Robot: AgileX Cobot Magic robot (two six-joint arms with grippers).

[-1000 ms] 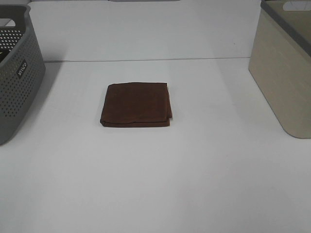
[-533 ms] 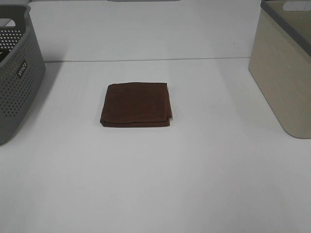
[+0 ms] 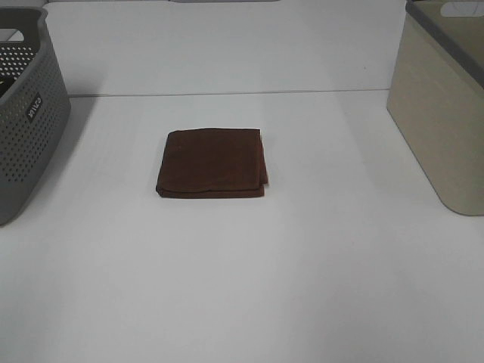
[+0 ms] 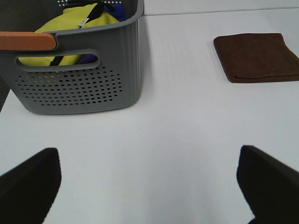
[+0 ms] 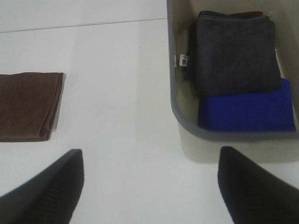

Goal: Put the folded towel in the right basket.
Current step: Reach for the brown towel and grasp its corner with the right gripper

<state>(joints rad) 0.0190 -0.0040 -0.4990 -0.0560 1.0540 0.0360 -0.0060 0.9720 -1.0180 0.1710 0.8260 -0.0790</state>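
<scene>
A folded brown towel [image 3: 212, 163] lies flat on the white table at the middle of the high view. It also shows in the left wrist view [image 4: 257, 56] and the right wrist view [image 5: 28, 105]. The beige right basket [image 3: 441, 106] stands at the right edge; the right wrist view shows its rim [image 5: 175, 107] and folded dark grey and blue towels inside. My left gripper [image 4: 149, 186] is open, far from the towel. My right gripper [image 5: 149, 186] is open, between towel and basket, touching neither. Neither arm shows in the high view.
A grey perforated basket [image 3: 26, 113] stands at the left edge; the left wrist view shows its wall [image 4: 79, 88] and yellow and blue cloth inside. The table's back edge [image 3: 227, 94] runs behind the towel.
</scene>
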